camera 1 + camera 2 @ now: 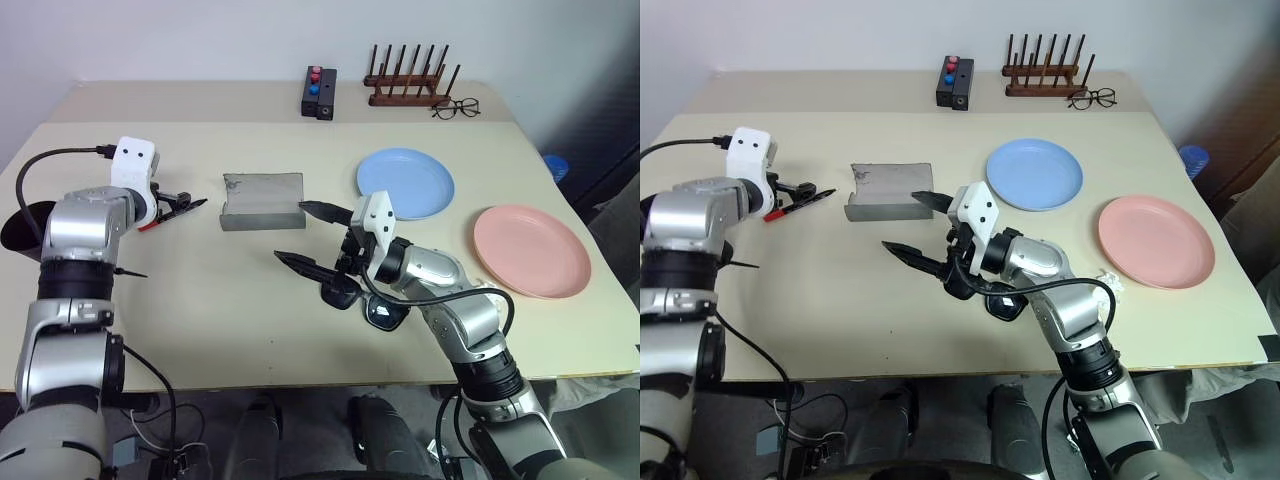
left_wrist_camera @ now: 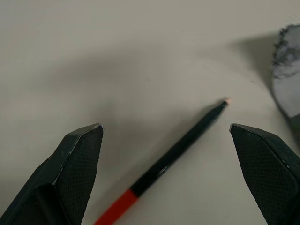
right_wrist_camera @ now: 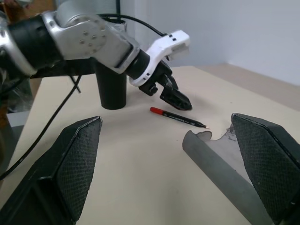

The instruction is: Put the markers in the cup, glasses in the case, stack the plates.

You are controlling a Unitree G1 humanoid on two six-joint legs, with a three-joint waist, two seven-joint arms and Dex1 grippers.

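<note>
A black marker with a red end point(image 2: 178, 154) lies on the table, left of the open grey case point(image 1: 262, 200). My left gripper point(image 1: 183, 205) hovers just over it, open, with the marker point(image 3: 178, 117) below the gap between its fingers and not gripped. The black cup point(image 3: 112, 89) stands at the table's left edge, partly behind my left arm. The black sunglasses point(image 1: 385, 312) lie on the table under my right wrist. My right gripper point(image 1: 312, 238) stands open and empty, pointing left toward the case. The light blue plate point(image 1: 405, 183) and the pink plate point(image 1: 532, 250) lie apart on the right.
At the back of the table stand a small black box with red and blue buttons point(image 1: 320, 92) and a wooden peg rack point(image 1: 410, 85), with wire-framed eyeglasses point(image 1: 457, 107) beside the rack.
</note>
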